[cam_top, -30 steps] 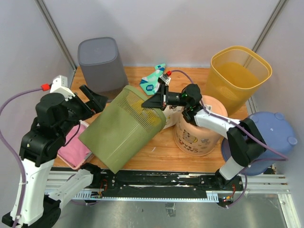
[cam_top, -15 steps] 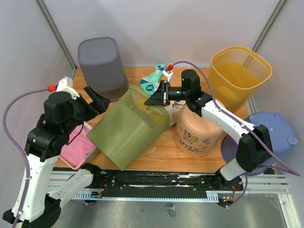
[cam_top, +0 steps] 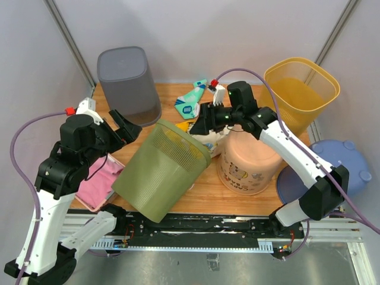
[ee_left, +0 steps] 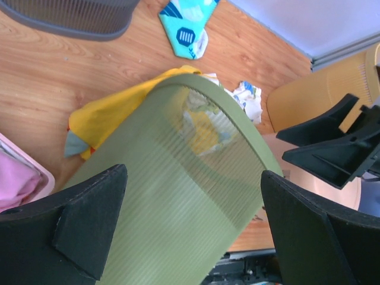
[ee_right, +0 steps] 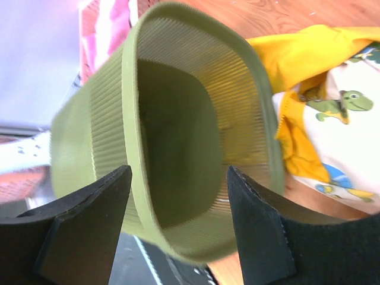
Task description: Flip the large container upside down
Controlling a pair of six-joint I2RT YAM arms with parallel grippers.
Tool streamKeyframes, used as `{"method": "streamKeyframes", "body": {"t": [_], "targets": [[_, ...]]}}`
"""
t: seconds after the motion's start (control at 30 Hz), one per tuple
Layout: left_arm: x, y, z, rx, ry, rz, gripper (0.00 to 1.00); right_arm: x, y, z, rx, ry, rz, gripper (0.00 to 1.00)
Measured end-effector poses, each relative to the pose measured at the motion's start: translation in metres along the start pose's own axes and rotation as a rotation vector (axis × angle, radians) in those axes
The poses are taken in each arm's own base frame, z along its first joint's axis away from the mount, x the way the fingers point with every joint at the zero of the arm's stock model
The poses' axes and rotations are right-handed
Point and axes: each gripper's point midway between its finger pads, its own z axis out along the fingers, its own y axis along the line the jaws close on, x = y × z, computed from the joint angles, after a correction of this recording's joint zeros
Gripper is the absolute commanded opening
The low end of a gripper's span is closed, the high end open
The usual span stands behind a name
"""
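Holds nothing in the right claw (cam_top: 202, 123): jaws parted wide, pads bare. Faces from there straight into the mouth of the large green container (cam_top: 160, 172), just ahead of and below the fingertips; cannot tell whether a tip brushes the rim. Leans tilted on the wooden table (cam_top: 237, 193), neither upright nor overturned, mouth raised toward the right claw, closed base down at the end away from it. Seen through the right wrist camera, fills the space beyond the parted fingers (ee_right: 89, 219) with ribbed green wall and a dark, bare inside. Has a yellow cloth (ee_right: 309, 47) and a dinosaur-print cloth (ee_right: 338, 119) lying just past the rim, off to one side of that claw. Rests the right arm above a peach bucket (cam_top: 246, 163), directly behind the claw, with a yellow mesh basket (cam_top: 300, 89) farther behind it. Holds nothing in the left claw (cam_top: 129, 132) either: jaws at full spread, hovering above the container's upper wall near the rim, apart from it. Stands near a grey bin (cam_top: 126, 77), just behind that claw, and a pink cloth (cam_top: 95, 178) low beside it.
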Motion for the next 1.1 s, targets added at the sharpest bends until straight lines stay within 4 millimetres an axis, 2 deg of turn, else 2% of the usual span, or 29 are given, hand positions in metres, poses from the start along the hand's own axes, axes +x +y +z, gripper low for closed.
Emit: {"method": "streamKeyframes", "body": {"t": [0.07,0.27,0.4,0.5,0.67,0.87,0.93,1.1], "targets": [[0.006,0.001,-0.001,0.01,0.013,-0.013,0.99,0.001,0.002,-0.007,0.036,0.011,-0.083,0.7],[0.025,0.006,-0.005,0.031,0.06,-0.058,0.98,0.009,0.028,-0.019,0.068,0.052,-0.33,0.71],[0.033,0.009,-0.016,0.047,0.069,-0.095,0.98,0.015,0.037,-0.018,0.103,0.077,-0.444,0.72],[0.042,0.018,-0.026,0.033,0.082,-0.12,0.98,0.012,0.036,-0.012,0.138,0.089,-0.495,0.7],[0.06,0.037,-0.043,-0.019,0.12,-0.156,0.98,0.014,0.017,0.001,0.201,0.134,-0.524,0.56],[0.081,0.058,-0.063,-0.078,0.168,-0.188,0.97,0.024,0.004,0.013,0.222,0.185,-0.51,0.21],[0.09,0.063,-0.066,-0.082,0.187,-0.2,0.96,0.023,0.003,0.013,0.23,0.181,-0.51,0.16],[0.122,0.077,-0.065,-0.106,0.282,-0.225,0.96,0.02,0.003,0.013,0.233,0.168,-0.488,0.13]]}}
